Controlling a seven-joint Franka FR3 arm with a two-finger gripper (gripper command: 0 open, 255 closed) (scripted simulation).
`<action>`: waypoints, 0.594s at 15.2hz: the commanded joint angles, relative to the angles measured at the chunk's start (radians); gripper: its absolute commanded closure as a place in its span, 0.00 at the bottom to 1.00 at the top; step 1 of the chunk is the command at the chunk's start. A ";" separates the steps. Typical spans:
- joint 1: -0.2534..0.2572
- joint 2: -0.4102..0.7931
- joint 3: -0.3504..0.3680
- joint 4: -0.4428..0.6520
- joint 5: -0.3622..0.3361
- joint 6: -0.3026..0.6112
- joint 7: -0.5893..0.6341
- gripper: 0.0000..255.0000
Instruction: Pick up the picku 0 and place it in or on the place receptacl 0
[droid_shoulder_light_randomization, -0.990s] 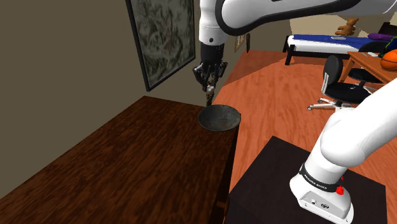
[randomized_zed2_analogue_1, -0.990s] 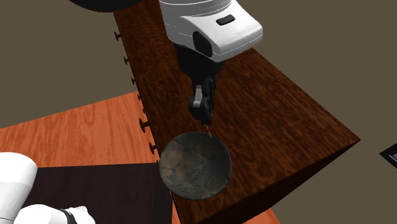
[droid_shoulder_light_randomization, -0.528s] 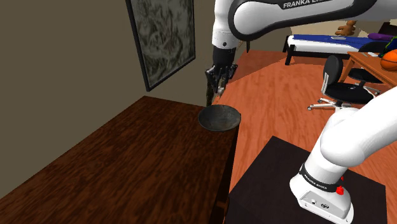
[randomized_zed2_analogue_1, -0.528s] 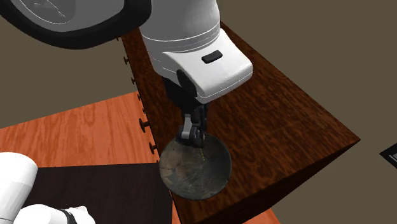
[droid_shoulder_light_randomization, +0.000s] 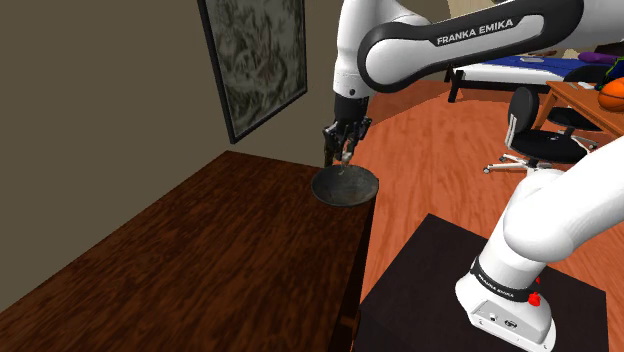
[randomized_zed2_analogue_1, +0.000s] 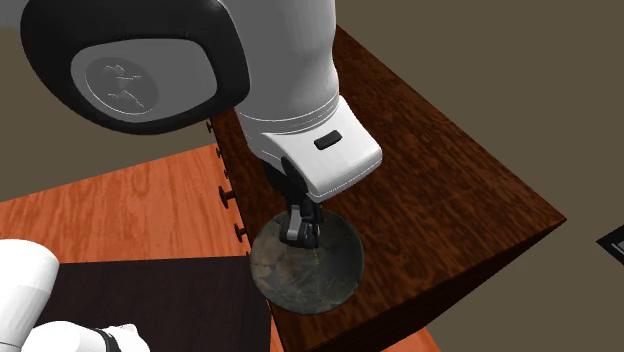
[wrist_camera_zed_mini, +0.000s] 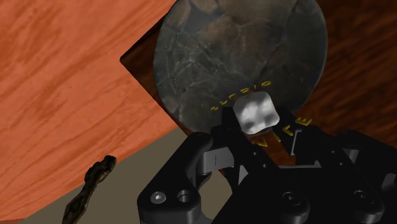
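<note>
One white arm (droid_shoulder_light_randomization: 440, 45) is seen reaching from its black stand (droid_shoulder_light_randomization: 420, 290) over one dark wooden table (droid_shoulder_light_randomization: 200, 260). One dark grey, stone-patterned bowl (droid_shoulder_light_randomization: 345, 186) is set at the table's corner nearest the stand, close to the edge. One black gripper (droid_shoulder_light_randomization: 344, 148) is held just above the bowl, over its inside in the second exterior view. In the wrist view, one see-through, bottle-like thing, its pale grey end ringed with gold marks, is clasped between the gripper's two fingers (wrist_camera_zed_mini: 219, 137), with the bowl's inside (wrist_camera_zed_mini: 235, 51) directly beyond it. Whether the thing's lower tip touches the bowl cannot be told. In the second exterior view much of the table is hidden by the arm's white wrist (randomized_zed2_analogue_1: 300, 130), and the bowl's rim (randomized_zed2_analogue_1: 290, 275) is partly covered by the gripper (randomized_zed2_analogue_1: 300, 232). One framed picture (droid_shoulder_light_randomization: 255, 55) is hung on the brown wall behind the table. One black office chair (droid_shoulder_light_randomization: 535, 135), one low bed with a blue top (droid_shoulder_light_randomization: 510, 68) and a desk corner (droid_shoulder_light_randomization: 585, 100) are set well apart from the table on an orange wooden floor (droid_shoulder_light_randomization: 440, 150). A row of small dark knobs (randomized_zed2_analogue_1: 228, 195) is seen along the table's side.
</note>
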 joint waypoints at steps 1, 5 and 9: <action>0.000 0.005 0.003 -0.022 0.000 0.028 0.002 1.00; 0.001 0.011 0.007 -0.057 0.002 0.068 0.004 1.00; 0.001 0.011 0.007 -0.057 0.002 0.068 0.004 1.00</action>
